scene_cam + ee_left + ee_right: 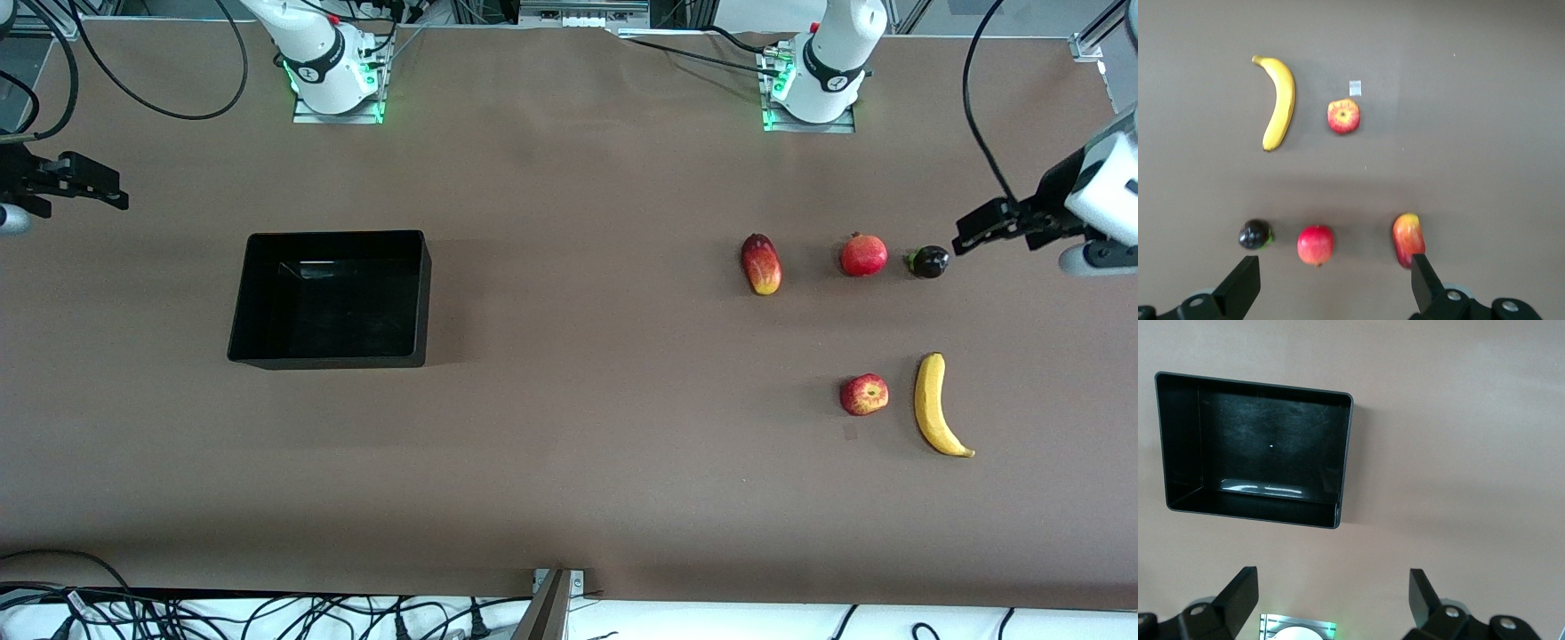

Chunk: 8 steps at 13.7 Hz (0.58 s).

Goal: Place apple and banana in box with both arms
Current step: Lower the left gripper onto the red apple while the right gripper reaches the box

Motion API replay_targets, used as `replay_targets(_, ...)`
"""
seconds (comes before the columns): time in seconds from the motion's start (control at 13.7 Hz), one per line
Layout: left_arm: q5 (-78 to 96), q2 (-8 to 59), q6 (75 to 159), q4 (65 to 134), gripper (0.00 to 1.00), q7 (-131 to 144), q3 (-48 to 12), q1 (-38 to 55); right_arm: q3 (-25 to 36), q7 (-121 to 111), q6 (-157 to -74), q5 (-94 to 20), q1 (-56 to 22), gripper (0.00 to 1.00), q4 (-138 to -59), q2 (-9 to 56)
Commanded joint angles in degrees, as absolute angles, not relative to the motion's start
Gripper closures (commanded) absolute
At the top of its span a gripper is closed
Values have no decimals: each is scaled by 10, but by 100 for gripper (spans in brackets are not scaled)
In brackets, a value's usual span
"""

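The apple (864, 395) and the banana (937, 405) lie side by side near the left arm's end of the table, nearer to the front camera than the other fruits. Both show in the left wrist view, the apple (1343, 116) and the banana (1277, 101). The black box (331, 299) sits empty toward the right arm's end; it also shows in the right wrist view (1178, 447). My left gripper (965, 233) is open and empty, up in the air beside a dark fruit. My right gripper (111, 194) is open and empty, up at the right arm's end of the table.
A red-yellow mango (761, 264), a red pomegranate (863, 255) and a small dark fruit (929, 261) lie in a row farther from the front camera than the apple and the banana. A small tape mark (1355, 87) lies beside the apple.
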State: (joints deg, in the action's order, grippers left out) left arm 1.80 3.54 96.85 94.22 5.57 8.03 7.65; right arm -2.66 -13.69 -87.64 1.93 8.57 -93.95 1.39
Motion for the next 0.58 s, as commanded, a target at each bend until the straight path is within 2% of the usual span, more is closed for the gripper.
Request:
replay_targets(0.0, 13, 98, 1024, 938, 0, 64, 78, 75, -33, -148, -879, 27, 77, 0, -926, 32)
replay_targets(0.22, 13, 190, 1122, 938, 0, 64, 77, 67, -26, -149, -881, 45, 72, 0, -947, 36)
replay_targets(0.51, 12, 287, 1235, 938, 0, 59, 77, 51, -26, -146, -983, 44, 75, 0, -1017, 47)
